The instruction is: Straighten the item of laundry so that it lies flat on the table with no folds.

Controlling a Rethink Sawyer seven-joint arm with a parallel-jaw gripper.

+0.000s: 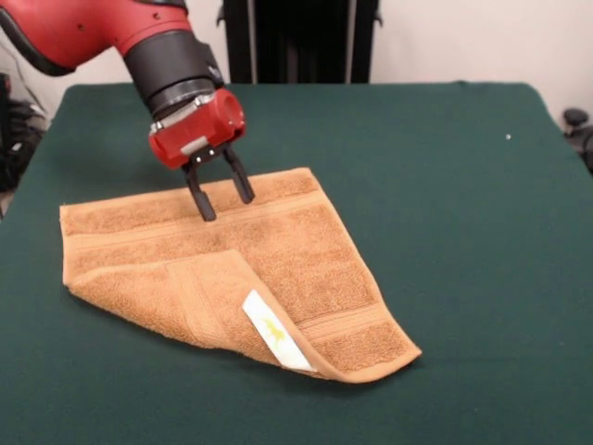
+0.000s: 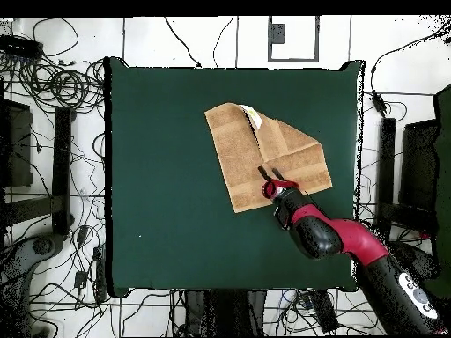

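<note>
The orange-tan towel (image 1: 278, 255) lies on the dark green table (image 1: 463, 185), left of centre in the front view. Its front-left corner is folded over onto the rest, and the white tag (image 1: 275, 332) shows on that fold near the front edge. Ribbed bands run near the far edge and the front right. My gripper (image 1: 226, 197) hangs open and empty over the towel's far edge, its black fingers (image 1: 201, 200) tilted and close to the cloth. In the overhead view the towel (image 2: 238, 167) lies right of centre, with my gripper (image 2: 269, 172) above it.
The red and black arm (image 1: 111, 28) comes in from the top left in the front view. Cables and stands (image 2: 53, 132) lie on the floor around the table. A small white speck (image 1: 508, 137) sits on the felt at the far right.
</note>
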